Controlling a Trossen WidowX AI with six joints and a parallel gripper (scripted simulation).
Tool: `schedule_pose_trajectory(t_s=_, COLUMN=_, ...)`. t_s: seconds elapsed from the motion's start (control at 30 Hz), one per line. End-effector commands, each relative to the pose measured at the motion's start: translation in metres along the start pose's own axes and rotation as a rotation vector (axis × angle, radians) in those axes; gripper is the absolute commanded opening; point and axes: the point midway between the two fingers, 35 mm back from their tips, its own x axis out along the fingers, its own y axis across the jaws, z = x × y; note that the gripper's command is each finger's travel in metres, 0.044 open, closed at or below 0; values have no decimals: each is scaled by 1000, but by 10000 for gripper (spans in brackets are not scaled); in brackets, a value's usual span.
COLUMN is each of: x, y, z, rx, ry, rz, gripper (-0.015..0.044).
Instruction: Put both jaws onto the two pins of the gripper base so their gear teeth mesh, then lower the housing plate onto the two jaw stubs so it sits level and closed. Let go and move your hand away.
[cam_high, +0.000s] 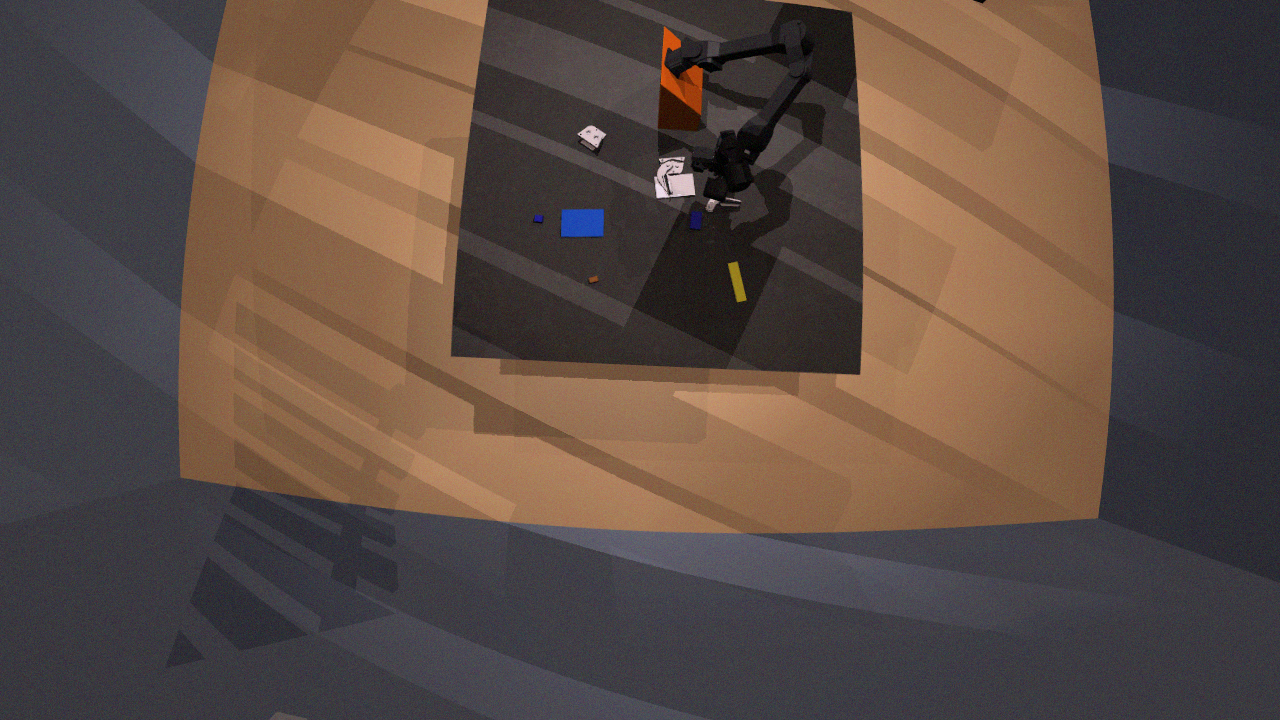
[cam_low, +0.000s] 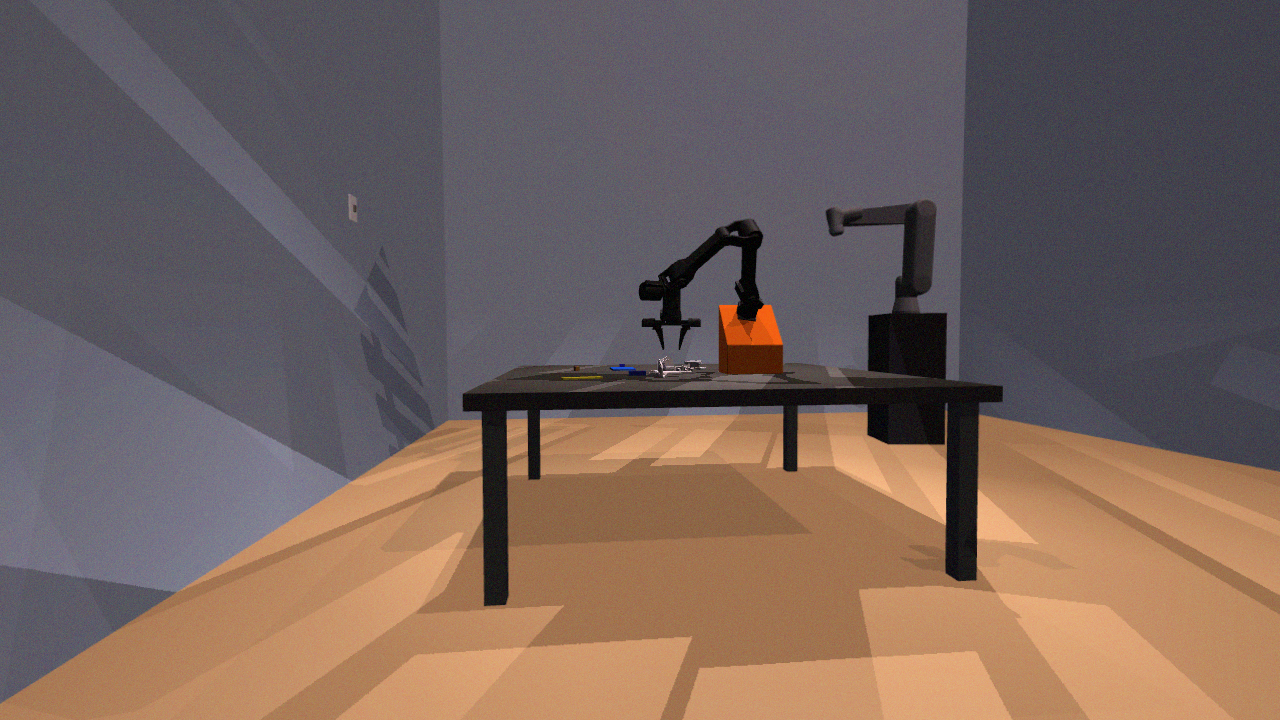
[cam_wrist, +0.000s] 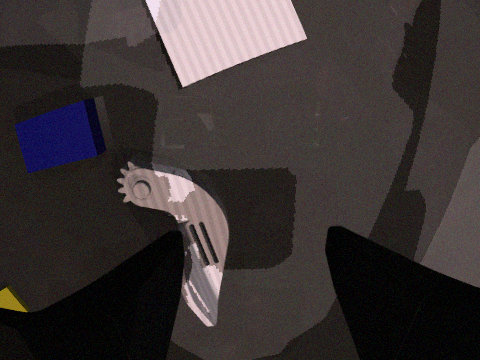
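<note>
My gripper (cam_low: 671, 347) (cam_wrist: 256, 242) is partly open and empty, above the table. A loose white jaw (cam_wrist: 210, 207) (cam_high: 711, 205) lies below it, nearer the left finger in the wrist view; its gear teeth and round hole point up-left and its tip points down. The gripper base (cam_high: 682, 185) (cam_wrist: 230, 37) lies beside it, its square part at the top of the wrist view. A curved white jaw (cam_high: 666, 168) appears at the base's far side; its seating and any pin are too small to tell. The housing plate (cam_high: 590, 136) lies apart, with two holes visible.
A dark blue block (cam_high: 696, 220) (cam_wrist: 57, 137) lies close to the loose jaw. A yellow bar (cam_high: 736, 282), a blue plate (cam_high: 581, 222), a small blue cube (cam_high: 537, 218) and a small orange block (cam_high: 592, 279) lie around. An orange box (cam_high: 680, 110) (cam_low: 751, 358) stands beside the arm.
</note>
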Motion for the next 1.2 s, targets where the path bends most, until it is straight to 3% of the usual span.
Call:
schedule_pose_trajectory(t_s=0.0, x=0, y=0, z=0, rx=0, ry=0, rz=0, gripper=341)
schedule_pose_trajectory(t_s=0.13, x=0, y=0, z=0, rx=0, ry=0, rz=0, gripper=440)
schedule_pose_trajectory(t_s=1.07, x=0, y=0, z=0, rx=0, ry=0, rz=0, gripper=440)
schedule_pose_trajectory(t_s=1.17, x=0, y=0, z=0, rx=0, ry=0, rz=0, gripper=361)
